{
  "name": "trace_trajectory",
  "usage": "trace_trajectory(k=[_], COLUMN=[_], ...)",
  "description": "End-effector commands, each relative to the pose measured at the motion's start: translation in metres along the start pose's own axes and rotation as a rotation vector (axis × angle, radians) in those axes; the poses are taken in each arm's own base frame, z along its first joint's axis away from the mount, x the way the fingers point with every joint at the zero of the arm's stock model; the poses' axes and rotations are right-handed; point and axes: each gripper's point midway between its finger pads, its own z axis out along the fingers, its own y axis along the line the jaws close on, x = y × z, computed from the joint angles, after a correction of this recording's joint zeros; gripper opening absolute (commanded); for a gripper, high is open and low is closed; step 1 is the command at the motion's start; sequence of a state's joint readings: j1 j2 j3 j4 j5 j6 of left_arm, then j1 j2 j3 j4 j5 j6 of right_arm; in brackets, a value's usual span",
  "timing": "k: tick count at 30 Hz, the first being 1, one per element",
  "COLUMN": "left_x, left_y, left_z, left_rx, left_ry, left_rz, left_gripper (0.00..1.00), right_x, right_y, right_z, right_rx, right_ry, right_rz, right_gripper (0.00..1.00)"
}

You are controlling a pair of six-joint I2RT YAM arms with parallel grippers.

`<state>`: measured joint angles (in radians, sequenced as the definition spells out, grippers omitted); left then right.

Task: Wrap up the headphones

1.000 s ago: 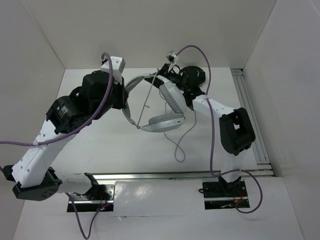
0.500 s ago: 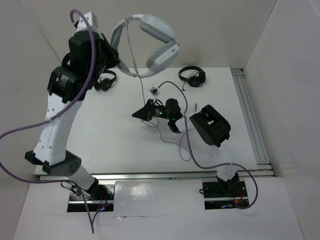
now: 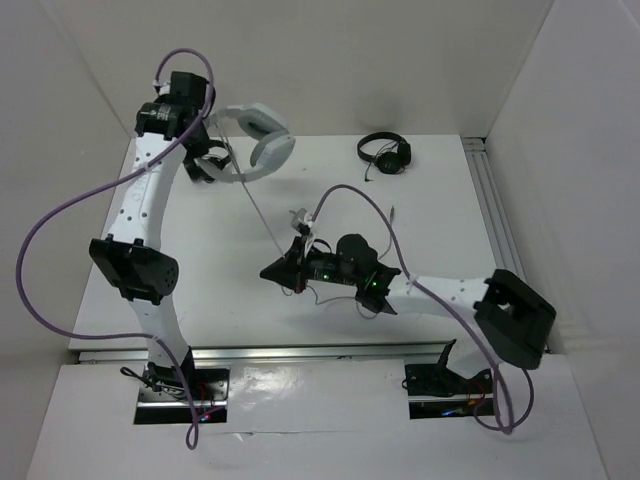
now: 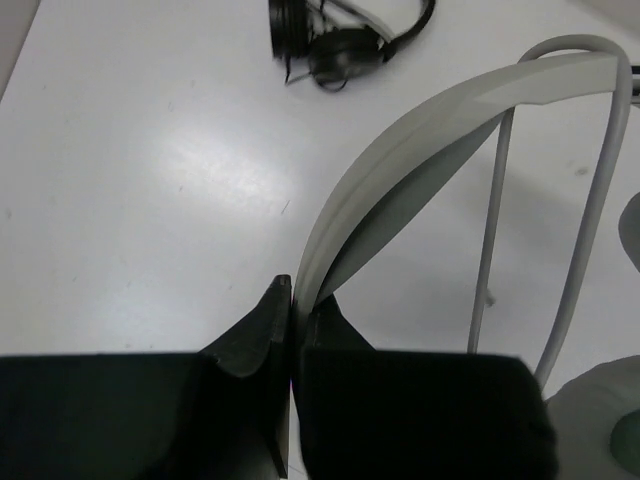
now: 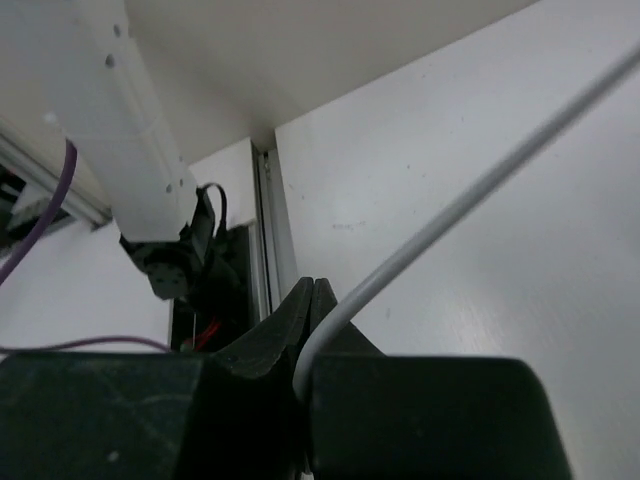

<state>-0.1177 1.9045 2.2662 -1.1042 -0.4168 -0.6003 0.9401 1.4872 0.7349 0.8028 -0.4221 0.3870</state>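
The white and light-grey headphones (image 3: 258, 138) hang at the back left. My left gripper (image 3: 207, 152) is shut on their wide headband (image 4: 400, 170), which rises from between the closed fingers in the left wrist view (image 4: 293, 300). The thin grey cable (image 3: 262, 210) runs straight from the headphones down to my right gripper (image 3: 272, 270) near the table's middle. In the right wrist view the right gripper (image 5: 313, 290) is shut on the cable (image 5: 450, 215), which leaves the fingers toward the upper right.
A small black headphone (image 3: 385, 152) lies at the back right of centre. Another black headphone (image 3: 203, 168) lies under the left gripper and also shows in the left wrist view (image 4: 340, 40). A metal rail (image 3: 500, 240) runs along the right edge.
My left arm has swung the headphones down and to the back left. My right arm has moved down and to the front, still on the cable, which now runs straight between the grippers.
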Motion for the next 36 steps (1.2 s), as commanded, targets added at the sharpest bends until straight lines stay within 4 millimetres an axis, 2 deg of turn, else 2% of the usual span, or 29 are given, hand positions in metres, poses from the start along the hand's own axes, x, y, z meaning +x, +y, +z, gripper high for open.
trace_trajectory(k=[1,3,4,5,6,7,8,9,10,11,12,13,14,15,17,18,19,20,21,22,23,24,25,26,28,29,30,33,36], left_x=[-0.030,-0.011,0.001,0.010,0.020,0.027,0.045,0.055,0.058,0.079,0.090,0.098,0.109,0.123,0.137,0.158,0.168,0.179,0.197,0.206,0.215,0.229,0.238,0.240,0.242,0.247,0.244,0.254,0.261], left_y=[0.006,0.005,0.012,0.015,0.013,0.013,0.010,0.005,0.005,0.000,-0.005,-0.006,0.000,-0.012,-0.020,-0.025,-0.027,-0.028,-0.017,-0.023,-0.020,-0.009,-0.013,-0.009,-0.005,-0.008,-0.005,-0.005,-0.009], left_z=[0.001,0.012,0.022,0.027,0.031,0.035,0.041,0.042,0.037,0.039,0.033,0.027,0.018,0.007,-0.007,-0.022,-0.030,-0.038,-0.038,-0.059,-0.066,-0.067,-0.079,-0.090,-0.103,-0.112,-0.121,-0.134,-0.137], left_rx=[-0.153,-0.196,-0.245,-0.262,-0.271,-0.264,-0.228,-0.190,-0.151,-0.112,-0.096,-0.085,-0.085,-0.045,0.000,0.037,0.051,0.063,0.026,0.070,0.081,0.073,0.117,0.150,0.180,0.210,0.233,0.306,0.333], left_ry=[-0.204,-0.172,-0.145,-0.120,-0.094,-0.067,-0.010,0.019,0.033,0.084,0.095,0.104,0.105,0.099,0.074,0.069,0.057,0.051,0.039,-0.013,-0.024,-0.018,-0.032,-0.051,-0.088,-0.110,-0.135,-0.136,-0.104], left_rz=[-0.068,-0.022,0.009,0.017,0.059,0.084,0.125,0.169,0.236,0.293,0.335,0.385,0.420,0.471,0.539,0.605,0.634,0.679,0.736,0.771,0.789,0.831,0.842,0.841,0.851,0.871,0.851,0.875,0.901], left_gripper=[0.00,0.00,0.00,0.00,0.00,0.00,0.00,0.00,0.00,0.00,0.00,0.00,0.00,0.00,0.00,0.00,0.00,0.00,0.00,0.00,0.00,0.00,0.00,0.00,0.00,0.00,0.00,0.00,0.00], right_x=[0.030,0.014,0.007,0.016,-0.003,-0.011,-0.020,-0.035,-0.044,-0.051,-0.078,-0.089,-0.116,-0.135,-0.174,-0.200,-0.211,-0.231,-0.244,-0.253,-0.263,-0.264,-0.269,-0.271,-0.276,-0.282,-0.284,-0.293,-0.296], right_y=[0.015,0.026,0.038,0.037,0.032,0.031,0.020,-0.003,-0.013,-0.025,-0.043,-0.057,-0.063,-0.069,-0.084,-0.081,-0.082,-0.087,-0.088,-0.091,-0.100,-0.111,-0.118,-0.138,-0.155,-0.161,-0.174,-0.180,-0.179], right_z=[-0.021,-0.020,-0.022,-0.030,-0.028,-0.032,-0.041,-0.051,-0.061,-0.072,-0.090,-0.105,-0.112,-0.121,-0.147,-0.149,-0.154,-0.168,-0.171,-0.174,-0.187,-0.189,-0.193,-0.203,-0.213,-0.218,-0.226,-0.227,-0.212], right_rx=[0.076,0.072,0.062,0.088,0.144,0.183,0.269,0.424,0.504,0.587,0.760,0.874,0.977,1.057,1.220,1.225,1.240,1.288,1.296,1.299,1.340,1.357,1.370,1.406,1.434,1.449,1.476,1.417,1.340], right_ry=[0.207,0.226,0.231,0.304,0.293,0.306,0.348,0.354,0.373,0.399,0.380,0.379,0.297,0.257,0.172,0.083,0.041,-0.018,-0.078,-0.093,-0.108,-0.112,-0.110,-0.104,-0.102,-0.126,-0.122,-0.152,-0.171], right_rz=[-0.144,-0.222,-0.251,-0.259,-0.330,-0.373,-0.406,-0.483,-0.522,-0.562,-0.638,-0.673,-0.692,-0.714,-0.755,-0.778,-0.791,-0.795,-0.805,-0.832,-0.838,-0.841,-0.845,-0.839,-0.830,-0.808,-0.790,-0.748,-0.737], right_gripper=[0.00,0.00,0.00,0.00,0.00,0.00,0.00,0.00,0.00,0.00,0.00,0.00,0.00,0.00,0.00,0.00,0.00,0.00,0.00,0.00,0.00,0.00,0.00,0.00,0.00,0.05,0.05,0.07,0.07])
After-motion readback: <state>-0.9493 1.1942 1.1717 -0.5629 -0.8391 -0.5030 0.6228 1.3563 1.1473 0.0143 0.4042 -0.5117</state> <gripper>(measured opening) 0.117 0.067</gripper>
